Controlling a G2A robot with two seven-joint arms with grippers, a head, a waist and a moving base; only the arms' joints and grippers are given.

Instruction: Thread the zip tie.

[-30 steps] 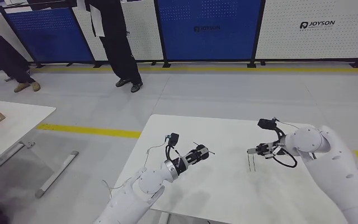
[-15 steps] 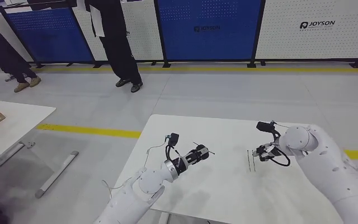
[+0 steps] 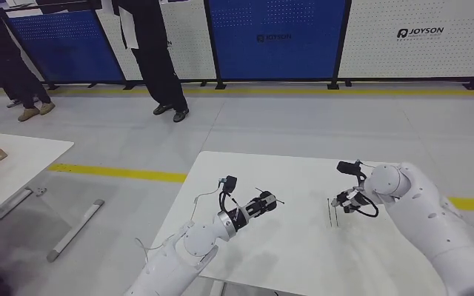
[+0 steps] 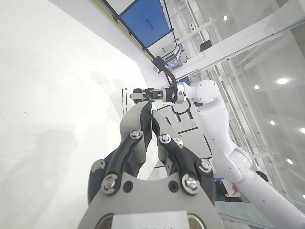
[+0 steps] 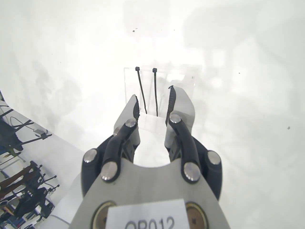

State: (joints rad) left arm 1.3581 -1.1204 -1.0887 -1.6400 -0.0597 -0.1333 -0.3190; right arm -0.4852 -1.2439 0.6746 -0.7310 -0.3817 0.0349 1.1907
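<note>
My left gripper (image 3: 268,200) hovers over the middle of the white table (image 3: 296,248), shut on a thin black zip tie (image 3: 279,200) that sticks out on both sides. In the left wrist view its fingers (image 4: 146,120) are pressed together, with the tie's end (image 4: 148,99) at their tips. Two more black zip ties (image 5: 155,89) lie side by side on a clear plate (image 5: 181,79). My right gripper (image 5: 153,92) stands open just above their tail ends. From above, it (image 3: 338,201) sits beside the pair (image 3: 332,212).
The table's far edge (image 3: 296,155) runs behind both grippers and bare tabletop lies between them. Another white table (image 3: 22,159) stands off to the left across the floor.
The right arm has shifted slightly left, bringing its open gripper closer over the two lying ties. The left arm has kept still with its tie.
</note>
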